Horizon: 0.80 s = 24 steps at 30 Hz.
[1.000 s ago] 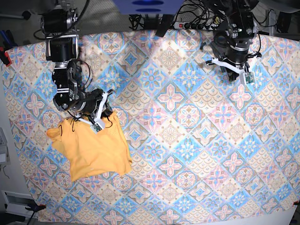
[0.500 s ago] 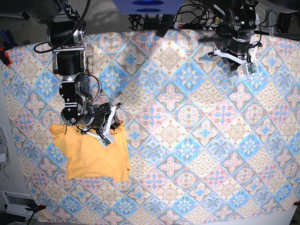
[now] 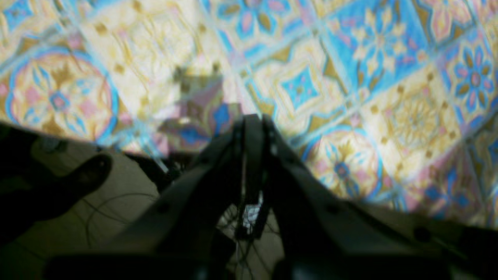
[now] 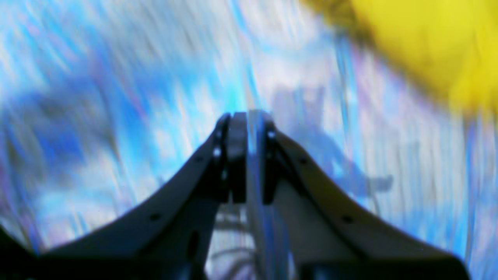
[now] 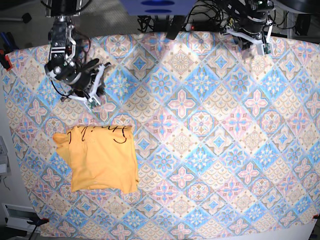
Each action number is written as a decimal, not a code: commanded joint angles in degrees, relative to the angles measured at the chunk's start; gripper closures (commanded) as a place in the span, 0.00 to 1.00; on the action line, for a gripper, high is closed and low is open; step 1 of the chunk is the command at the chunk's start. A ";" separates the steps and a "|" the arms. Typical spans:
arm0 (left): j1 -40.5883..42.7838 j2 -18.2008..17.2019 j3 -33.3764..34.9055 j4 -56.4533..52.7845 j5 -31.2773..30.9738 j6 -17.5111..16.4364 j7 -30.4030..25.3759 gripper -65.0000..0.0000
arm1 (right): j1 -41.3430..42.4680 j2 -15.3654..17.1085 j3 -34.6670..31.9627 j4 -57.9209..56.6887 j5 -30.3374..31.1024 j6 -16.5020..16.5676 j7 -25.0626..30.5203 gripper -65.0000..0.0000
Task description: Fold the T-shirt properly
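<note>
Observed the T-shirt (image 5: 100,159) lying as a folded, roughly square yellow-orange block in the lower left of the base view, flat on the tile-patterned cloth (image 5: 210,130), black cursive script running along its top edge. Noted a small flap of fabric sticking out at the upper left corner of the block. Compared with half a second earlier: script then hidden under the arm, now fully exposed; outline of the block otherwise about the same. Found the right gripper (image 5: 96,84) lifted off the shirt and shifted to the upper left of the frame, well apart from the fabric, where earlier it had pressed on the top edge of the shirt. In the right wrist view, strong motion blur; right gripper (image 4: 246,116) showed jaws drawn nearly together with only a thin slit, nothing pinched between them, a yellow patch of T-shirt (image 4: 428,46) in the upper right corner. Found the left gripper (image 5: 254,44) moved higher toward the top right edge of the cloth. In the left wrist view, left gripper (image 3: 253,118) clenched tight, empty, over bare cloth.
</note>
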 commanded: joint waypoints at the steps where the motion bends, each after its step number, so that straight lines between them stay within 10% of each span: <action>1: 1.74 -0.75 -0.27 0.96 -0.31 -0.02 -0.97 1.00 | -1.28 0.48 1.13 2.81 0.78 0.19 1.64 0.91; 10: 7.19 -1.01 -0.18 0.87 -1.46 -0.20 -1.06 1.00 | -17.55 0.13 10.19 10.02 2.01 0.19 1.90 0.91; 18: 9.82 -1.10 1.22 -1.41 -0.84 -0.37 -0.62 1.00 | -28.19 0.22 20.83 7.91 18.27 0.19 1.46 0.91; 24: 7.36 -6.64 7.20 -8.27 -0.23 -0.29 -0.97 1.00 | -32.05 0.22 21.97 0.44 18.45 0.19 1.99 0.91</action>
